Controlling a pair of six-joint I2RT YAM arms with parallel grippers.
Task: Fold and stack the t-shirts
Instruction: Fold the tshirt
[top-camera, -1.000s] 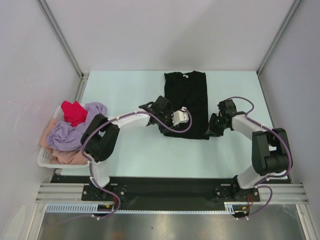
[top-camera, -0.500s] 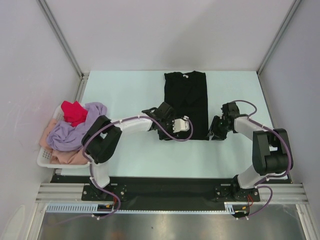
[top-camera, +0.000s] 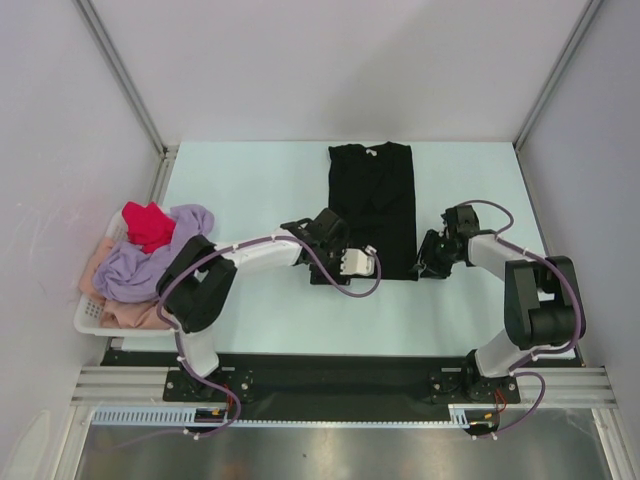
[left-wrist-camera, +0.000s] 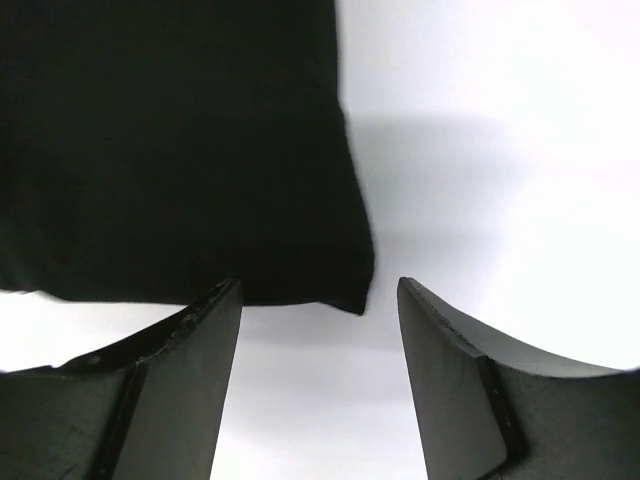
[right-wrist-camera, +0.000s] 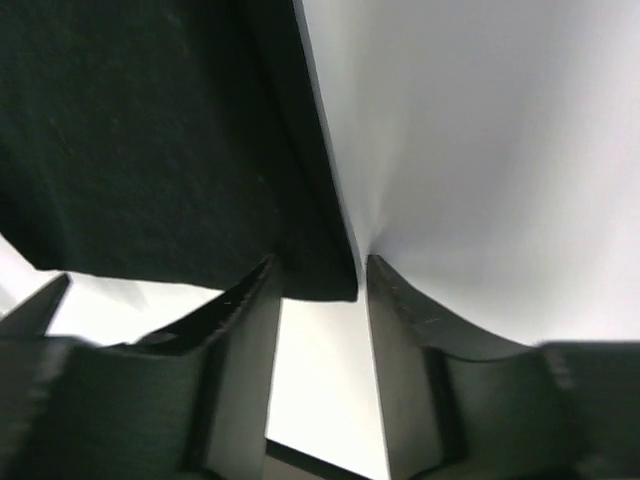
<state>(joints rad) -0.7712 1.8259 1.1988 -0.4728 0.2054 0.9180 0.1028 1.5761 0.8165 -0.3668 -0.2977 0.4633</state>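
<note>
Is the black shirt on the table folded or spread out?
Folded: the black shirt lies as a narrow strip, no sleeves showing.

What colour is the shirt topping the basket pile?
Red shirt; clearest in the top external view.

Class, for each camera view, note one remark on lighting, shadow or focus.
Top external: even light, sharp, though the black t-shirt loses fold detail. Left wrist: a soft grey shadow on the table beside the shirt. Right wrist: table glares white; the right fingers look soft.

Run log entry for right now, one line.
left claw: open, at near left corner of black cloth t-shirt | right claw: open, at its near right corner | held: nothing
</note>
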